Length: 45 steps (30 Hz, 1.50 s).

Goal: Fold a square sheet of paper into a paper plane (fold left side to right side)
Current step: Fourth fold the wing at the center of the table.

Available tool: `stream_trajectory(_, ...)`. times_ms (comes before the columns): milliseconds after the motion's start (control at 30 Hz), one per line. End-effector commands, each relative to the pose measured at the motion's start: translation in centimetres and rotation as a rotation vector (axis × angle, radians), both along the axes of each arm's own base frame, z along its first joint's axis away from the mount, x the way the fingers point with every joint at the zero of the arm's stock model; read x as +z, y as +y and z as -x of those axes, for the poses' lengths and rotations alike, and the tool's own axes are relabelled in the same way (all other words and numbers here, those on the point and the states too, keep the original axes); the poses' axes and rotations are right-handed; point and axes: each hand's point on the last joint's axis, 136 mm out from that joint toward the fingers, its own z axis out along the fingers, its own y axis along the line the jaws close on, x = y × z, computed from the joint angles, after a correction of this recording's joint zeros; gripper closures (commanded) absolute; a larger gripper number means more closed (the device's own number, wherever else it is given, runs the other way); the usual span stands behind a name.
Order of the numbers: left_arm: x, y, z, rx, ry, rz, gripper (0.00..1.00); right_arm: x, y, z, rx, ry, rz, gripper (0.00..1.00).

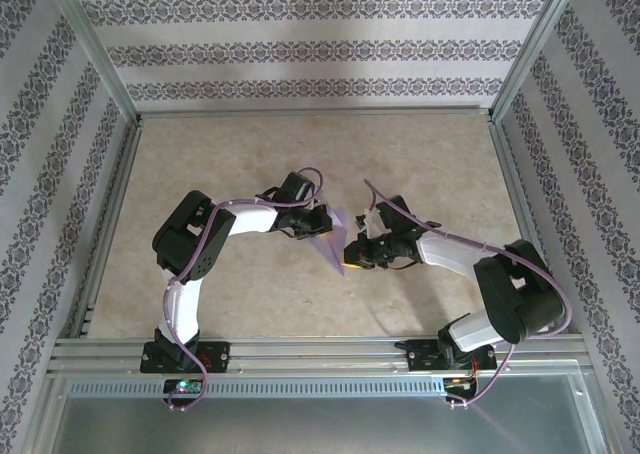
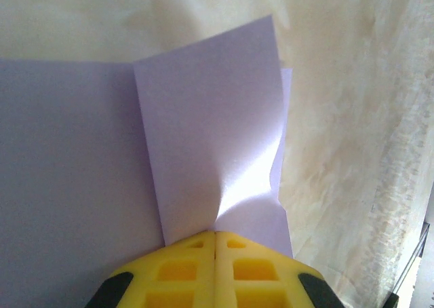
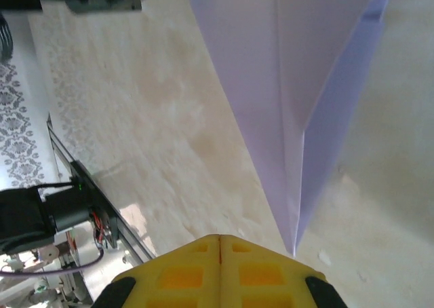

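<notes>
Along the left edge of the table (image 1: 250,154), a wall (image 1: 45,174) papered in pale stripes with dark floral bands rises behind a slanting aluminium post (image 1: 95,49). The same paper runs across the far wall. The tabletop is a mottled cream, like marble, and bare toward its far edge.

The left arm (image 1: 195,239), black and white with a purple cable (image 1: 225,212) looped along it, is bolted at the near edge and reaches toward the middle of the table. The left gripper (image 1: 318,224) has its yellow fingers pressed together, clamped on the wide back end of the paper plane (image 1: 334,239). From its wrist the lavender folds run straight into the seam between the pads.

The plane sits near the table's middle, between the two claws, its nose pointing at the near edge. From the right wrist its centre crease and sharp tip show plainly.

The right gripper (image 1: 357,254) has its fingers together too. The plane's tip ends just beside them, and I cannot tell whether it touches. The right arm (image 1: 500,284) bends back to the near right corner, and a striped wall (image 1: 600,124) stands along the right edge.

Silver rails (image 1: 320,349) cross the near edge, and a small green light (image 1: 182,384) glows by the left base.
</notes>
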Motion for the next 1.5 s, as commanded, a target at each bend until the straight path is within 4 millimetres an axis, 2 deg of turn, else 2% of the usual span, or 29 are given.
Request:
stream_trajectory(0, -4.8, 2.4, 2.1, 0.016, 0.097, -0.148, 0.96, -0.4, 0.7, -1.9, -0.018, -0.025, 0.018, 0.98)
stream_trajectory(100, -4.7, 2.3, 2.0, 0.019, 0.096, -0.147, 0.96, -1.1, 0.8, -3.2, -0.035, -0.040, 0.045, 0.98)
stream_trajectory(200, -4.7, 2.3, 2.0, 0.015, 0.096, -0.147, 0.96, -2.2, 0.7, -3.5, -0.040, -0.026, 0.073, 0.98)
stream_trajectory(667, -3.7, 2.0, 1.6, 0.017, 0.076, -0.132, 0.94, -6.8, -1.2, -1.6, -0.016, 0.050, 0.223, 0.98)
stream_trajectory(800, -1.7, 1.2, 0.9, 0.013, 0.035, -0.084, 0.87, -7.7, -1.7, -1.0, -0.003, 0.061, 0.273, 0.98)
stream_trajectory(900, 1.0, 0.4, 0.0, 0.014, -0.024, -0.021, 0.86, -8.5, -2.3, -0.5, 0.017, 0.067, 0.336, 1.00)
stream_trajectory(1033, 4.9, 0.4, -0.3, 0.025, -0.111, 0.027, 0.86, -9.2, -3.4, -0.1, 0.031, 0.060, 0.418, 1.00)
stream_trajectory(1133, 6.3, 0.7, 0.4, 0.033, -0.131, 0.056, 0.88, -9.4, -3.9, -0.1, 0.050, 0.050, 0.469, 1.00)
stream_trajectory(1200, 6.5, 0.8, 1.2, 0.037, -0.122, 0.080, 0.89, -9.5, -4.0, -0.2, 0.058, 0.047, 0.486, 1.00)
stream_trajectory(1467, 4.4, -0.6, 4.3, 0.003, -0.069, 0.105, 0.90, -9.8, -4.3, -0.1, 0.059, 0.047, 0.525, 1.00)
